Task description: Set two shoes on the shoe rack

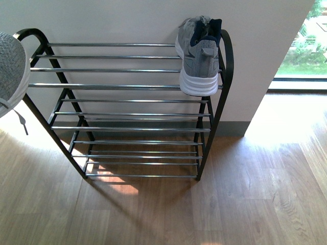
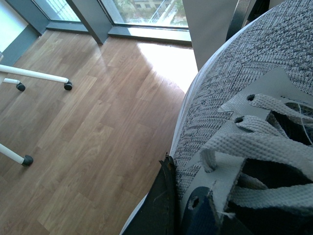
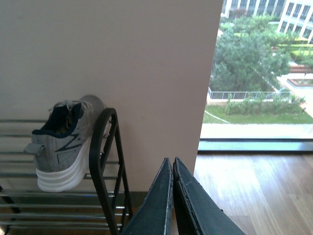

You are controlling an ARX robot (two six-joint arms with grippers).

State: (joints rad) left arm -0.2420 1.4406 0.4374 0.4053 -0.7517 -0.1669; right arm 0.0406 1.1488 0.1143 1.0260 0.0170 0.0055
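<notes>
My left pincer (image 2: pixel 166 203) is clamped on the side wall of the grey shoe (image 1: pixel 10 66) next to the laces, judged light and soft-knit, held aloft at the left end of the rack (image 1: pixel 117 87), best gripped at that side wall; my right pincer (image 3: pixel 172 188) is closed, empty.

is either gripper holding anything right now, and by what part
The left gripper holds a grey sneaker by its side wall next to the laces; its inner finger is hidden. The right gripper is shut on nothing.
</notes>
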